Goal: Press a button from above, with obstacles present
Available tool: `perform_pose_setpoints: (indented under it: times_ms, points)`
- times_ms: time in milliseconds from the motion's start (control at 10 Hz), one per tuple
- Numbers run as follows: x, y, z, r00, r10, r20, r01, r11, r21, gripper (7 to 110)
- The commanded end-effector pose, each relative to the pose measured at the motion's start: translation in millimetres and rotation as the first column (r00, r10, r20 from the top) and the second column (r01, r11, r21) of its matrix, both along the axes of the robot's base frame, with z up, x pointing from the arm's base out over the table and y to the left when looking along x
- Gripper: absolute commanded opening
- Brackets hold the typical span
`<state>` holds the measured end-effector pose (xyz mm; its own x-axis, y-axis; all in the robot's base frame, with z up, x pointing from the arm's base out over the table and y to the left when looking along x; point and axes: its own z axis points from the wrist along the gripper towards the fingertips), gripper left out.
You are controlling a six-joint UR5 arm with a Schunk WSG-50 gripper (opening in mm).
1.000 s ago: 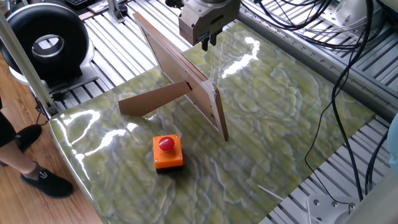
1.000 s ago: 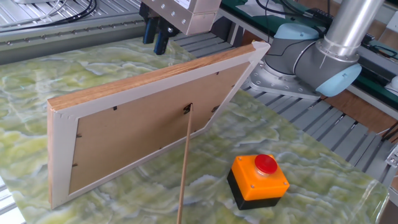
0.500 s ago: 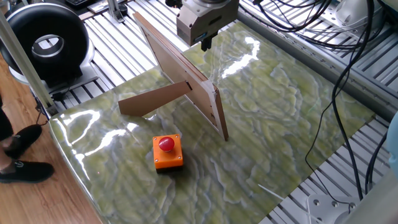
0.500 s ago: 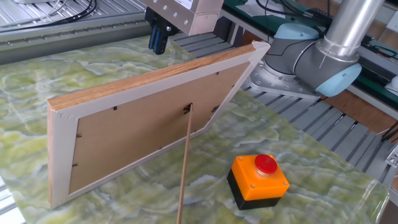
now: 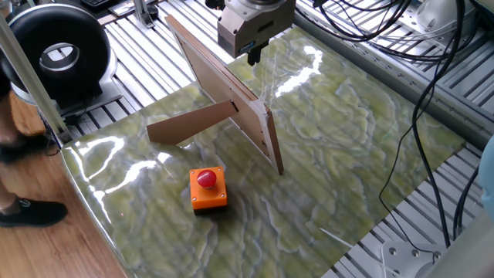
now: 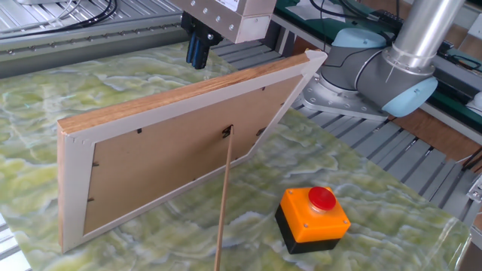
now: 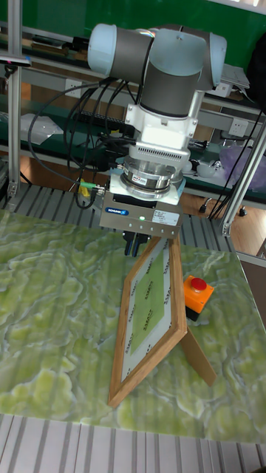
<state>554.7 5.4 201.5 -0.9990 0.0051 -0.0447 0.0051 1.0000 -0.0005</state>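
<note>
The button (image 5: 206, 178) is a red dome on an orange box (image 5: 209, 193), standing on the marble table near its front-left edge; it also shows in the other fixed view (image 6: 322, 198) and the tall view (image 7: 198, 284). The obstacles are a large upright framed board (image 5: 228, 91) (image 6: 179, 159) (image 7: 151, 316) and a thin brown strip (image 5: 193, 123) (image 6: 224, 202) propping it from the button's side. My gripper (image 5: 253, 55) (image 6: 197, 56) (image 7: 135, 244) hangs above the board's top edge at its far end. It is on the side away from the button, its dark fingers pressed together and holding nothing.
A black round fan unit (image 5: 55, 55) sits off the table's left. Cables (image 5: 432, 93) trail along the right side. The arm's base (image 6: 376, 71) stands behind the board. A person's leg and shoe (image 5: 23, 208) are at the left edge.
The gripper has shifted slightly toward the board. The person's feet at the left have moved. Button and board are unmoved.
</note>
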Motion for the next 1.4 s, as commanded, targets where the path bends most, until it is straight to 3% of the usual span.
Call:
perform_pose_setpoints:
  times_ms: [0, 500, 1100, 1300]
  points:
    - [-0.6, 2.9, 1.2, 1.000, 0.023, -0.002, -0.023, 1.000, 0.013, 7]
    - [0.9, -9.0, 1.4, 0.999, 0.045, 0.002, -0.045, 0.998, -0.036, 7]
    - [0.5, -8.2, 1.3, 0.999, 0.049, 0.000, -0.049, 0.998, -0.033, 7]
    - [-4.8, -10.1, 14.1, 0.999, 0.052, -0.013, -0.052, 0.997, -0.049, 7]
